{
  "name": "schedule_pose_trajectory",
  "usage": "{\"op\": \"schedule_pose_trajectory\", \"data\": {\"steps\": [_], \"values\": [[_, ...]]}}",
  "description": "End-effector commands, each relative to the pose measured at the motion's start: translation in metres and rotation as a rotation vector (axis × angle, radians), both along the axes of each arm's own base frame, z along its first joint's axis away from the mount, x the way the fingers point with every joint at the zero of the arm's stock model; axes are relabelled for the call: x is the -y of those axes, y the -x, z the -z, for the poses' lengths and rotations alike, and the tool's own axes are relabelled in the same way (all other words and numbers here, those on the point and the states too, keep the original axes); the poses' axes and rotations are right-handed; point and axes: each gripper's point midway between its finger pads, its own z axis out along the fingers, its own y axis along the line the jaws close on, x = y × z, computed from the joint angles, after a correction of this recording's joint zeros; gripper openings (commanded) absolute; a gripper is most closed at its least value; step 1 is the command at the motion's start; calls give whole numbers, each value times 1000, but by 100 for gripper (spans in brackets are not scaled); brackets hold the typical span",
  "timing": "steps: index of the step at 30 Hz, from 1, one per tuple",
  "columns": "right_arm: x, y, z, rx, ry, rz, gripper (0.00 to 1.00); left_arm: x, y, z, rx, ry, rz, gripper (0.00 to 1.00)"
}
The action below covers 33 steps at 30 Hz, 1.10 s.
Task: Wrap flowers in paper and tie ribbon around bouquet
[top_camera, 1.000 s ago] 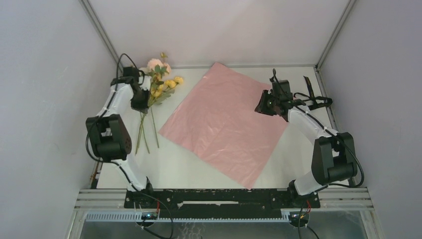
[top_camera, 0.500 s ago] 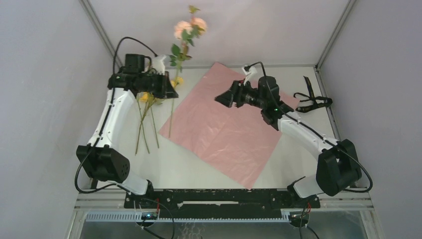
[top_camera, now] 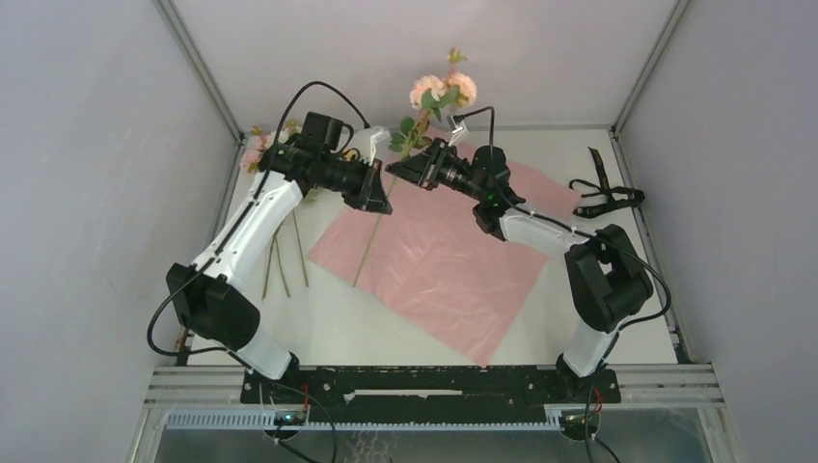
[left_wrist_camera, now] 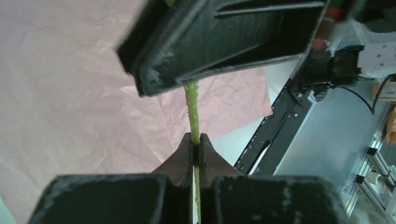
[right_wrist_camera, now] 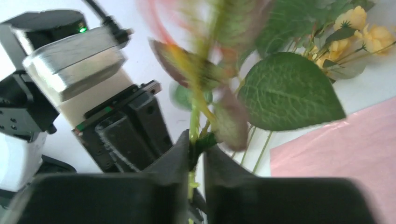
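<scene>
I'm holding one pink-flowered stem [top_camera: 371, 246] up off the table [top_camera: 328, 318] with both arms, above the far-left corner of the paper [top_camera: 444, 260]. The left fingers [left_wrist_camera: 190, 144] are pinching tight on the thin green stalk, and in the left wrist view the stalk is running on from them into the right fingers [right_wrist_camera: 184, 147]. Those are closing narrowly on the same stalk higher up, just under its big green leaves. The pink blooms [top_camera: 442, 90] are standing above both grips, beyond the paper's far edge, while the stalk's lower end is hanging over the paper's left edge. The paper itself is lying flat, pink face up. The rest of the flowers [top_camera: 280, 265] are lying on the table just left of the paper, partly hidden behind my left arm. The ribbon [top_camera: 603, 198] is lying in a loose tangle just off the paper's right corner.
</scene>
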Motion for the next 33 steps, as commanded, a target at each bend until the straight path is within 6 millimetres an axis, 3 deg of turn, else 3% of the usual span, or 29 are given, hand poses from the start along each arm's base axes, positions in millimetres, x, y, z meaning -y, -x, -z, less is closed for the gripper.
{"op": "schedule_pose_trajectory", "data": {"steps": [1, 2, 4, 5, 7, 8, 12, 14, 16, 18, 21, 22, 28, 33], "values": [[3, -10, -18, 12, -27, 31, 5, 8, 1, 2, -6, 17, 29, 2], [8, -16, -8, -9, 12, 56, 0, 5, 0, 5, -2, -6, 20, 19], [27, -34, 13, -36, 129, 129, 0, -11, -7, 12, 28, -89, -25, 64], [40, -46, 33, -71, 241, 177, 0, -24, -14, 17, 45, -141, -71, 73], [70, -64, 71, -116, 478, 255, 0, -62, -33, 33, 55, -248, -212, 79], [90, -65, 96, -173, 627, 287, 0, -84, -43, 39, 44, -279, -286, 80], [124, -66, 151, -311, 988, 224, 0, -186, -78, 76, -28, -434, -608, 79], [132, -70, 168, -373, 1101, 200, 0, -234, -89, 97, -88, -492, -733, 77], [137, -80, 181, -406, 1169, 215, 6, -270, -98, 114, -123, -541, -823, 76], [138, -95, 190, -409, 1184, 256, 21, -296, -106, 127, -149, -577, -883, 75], [137, -118, 198, -400, 1173, 324, 55, -318, -120, 146, -194, -598, -929, 74], [141, -125, 199, -392, 1186, 360, 60, -322, -126, 151, -204, -596, -934, 74], [147, -123, 189, -370, 1193, 409, 64, -323, -162, 173, -245, -549, -958, 67], [144, -102, 175, -317, 1166, 397, 64, -328, -178, 192, -295, -556, -993, 47]]}}
